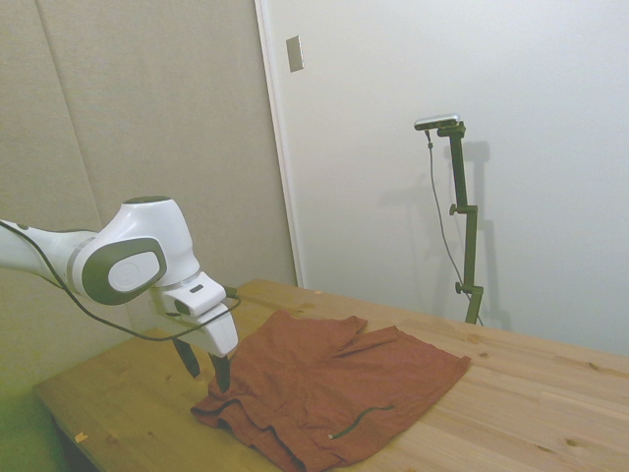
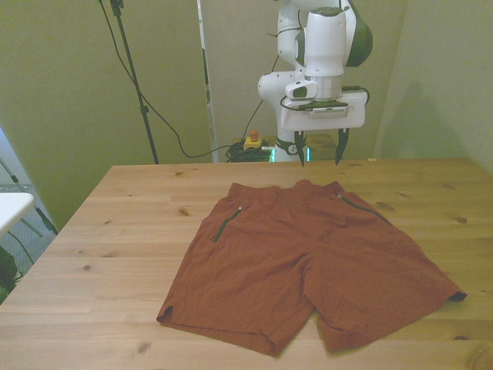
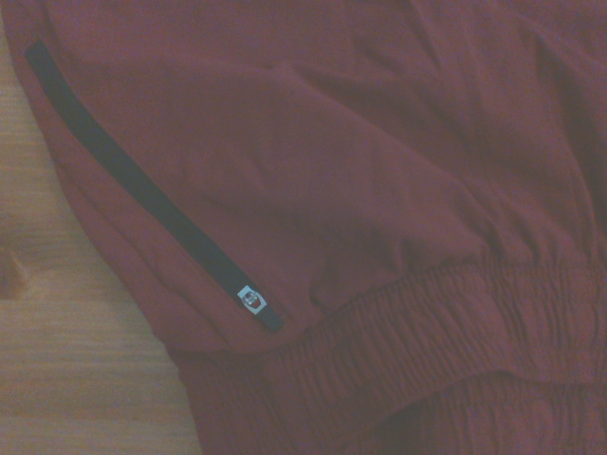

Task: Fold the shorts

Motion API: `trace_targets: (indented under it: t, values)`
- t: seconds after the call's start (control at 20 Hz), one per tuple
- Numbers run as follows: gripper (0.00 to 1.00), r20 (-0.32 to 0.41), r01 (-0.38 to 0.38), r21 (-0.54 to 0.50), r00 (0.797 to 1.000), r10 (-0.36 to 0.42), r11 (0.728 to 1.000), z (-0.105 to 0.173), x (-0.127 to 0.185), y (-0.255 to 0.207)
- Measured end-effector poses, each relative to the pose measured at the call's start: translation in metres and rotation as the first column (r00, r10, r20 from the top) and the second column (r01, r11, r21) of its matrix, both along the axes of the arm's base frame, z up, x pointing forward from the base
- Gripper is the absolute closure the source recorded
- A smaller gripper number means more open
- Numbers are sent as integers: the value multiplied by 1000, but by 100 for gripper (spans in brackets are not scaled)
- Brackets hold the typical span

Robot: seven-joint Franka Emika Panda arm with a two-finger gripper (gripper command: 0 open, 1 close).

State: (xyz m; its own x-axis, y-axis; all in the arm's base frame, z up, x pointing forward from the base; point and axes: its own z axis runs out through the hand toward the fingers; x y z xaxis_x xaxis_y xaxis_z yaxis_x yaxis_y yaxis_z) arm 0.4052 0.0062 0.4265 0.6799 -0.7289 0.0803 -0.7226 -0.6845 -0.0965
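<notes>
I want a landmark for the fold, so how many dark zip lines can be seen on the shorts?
2 on the shorts: one zip near the waistband on the front view's left, the other zip on the front view's right. Others may be hidden underneath.

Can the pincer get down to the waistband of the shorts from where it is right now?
Probably yes. The open pincer hangs just above the waistband end of the shorts, which lie spread flat on the table, and nothing stands between them.

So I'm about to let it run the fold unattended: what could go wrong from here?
1. The open gripper hangs over the waistband end of the shorts; the gathered elastic looks thick, so a pinch may catch only the top layer.
2. The shorts are far wider than the gripper, so one lifted corner could drag the cloth into a crooked fold.
</notes>
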Motion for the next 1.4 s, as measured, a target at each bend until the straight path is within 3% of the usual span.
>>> trace_targets:
  t: [0.1,0.2,0.4,0.55,0.7,0.9,1.1,1.4]
  values:
    - [0,1,-2,-6,1000,2,1000,0,1,0]
    - [0,9,-18,-87,1000,19,996,4,5,6]
    - [0,20,-100,-295,994,111,950,0,26,72]
    - [0,12,-169,-448,981,195,878,-16,38,128]
    - [0,-35,-221,-589,968,249,777,-39,43,164]
    - [0,-136,-292,-669,952,274,683,-66,35,191]
    - [0,-183,-327,-701,941,283,634,-78,21,206]
    - [0,-210,-348,-709,934,288,613,-100,16,211]
